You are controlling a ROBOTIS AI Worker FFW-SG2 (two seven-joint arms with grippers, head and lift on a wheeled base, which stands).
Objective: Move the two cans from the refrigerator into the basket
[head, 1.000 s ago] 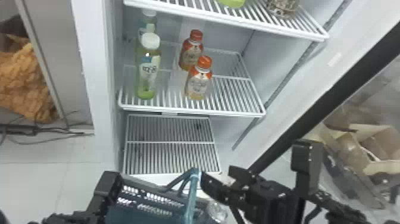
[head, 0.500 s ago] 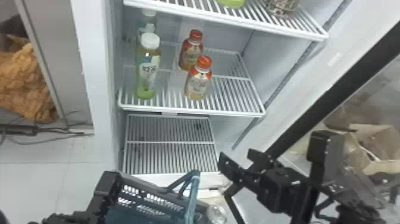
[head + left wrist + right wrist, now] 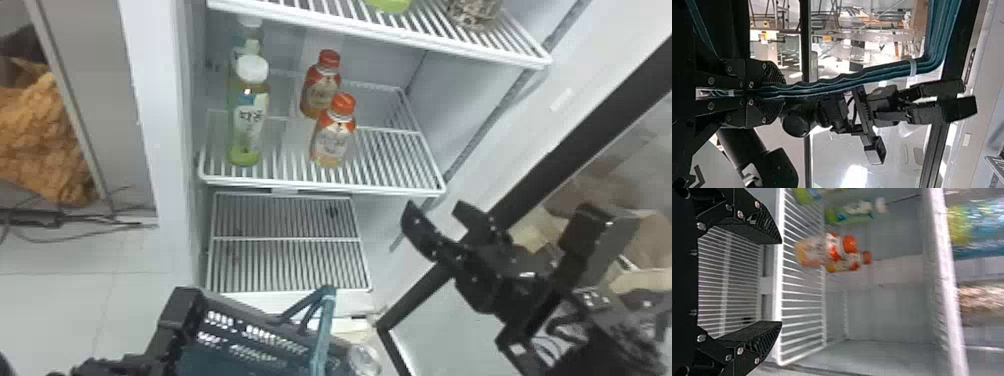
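Low in the head view, my left gripper point(image 3: 177, 310) is at the corner of the dark teal basket point(image 3: 250, 345); in the left wrist view the left gripper point(image 3: 783, 94) is clamped on the basket's rim point(image 3: 867, 78). A round silvery thing point(image 3: 364, 359) shows at the basket's right side; I cannot tell if it is a can. To the right of the lower shelves, my right gripper point(image 3: 440, 217) stands open before the refrigerator. In the right wrist view, nothing is between the fingers of the right gripper point(image 3: 781, 282).
Two orange-capped bottles point(image 3: 334, 137) and two green bottles point(image 3: 247, 120) stand on the middle shelf point(image 3: 390, 160). Above are a green item point(image 3: 390, 4) and a speckled item point(image 3: 472, 14) on the upper shelf point(image 3: 520, 55). The black-framed door point(image 3: 420, 297) is behind the right arm.
My right gripper has risen away from the basket's right side and shifted to the right, staying open. The basket and the bottles have kept their places.
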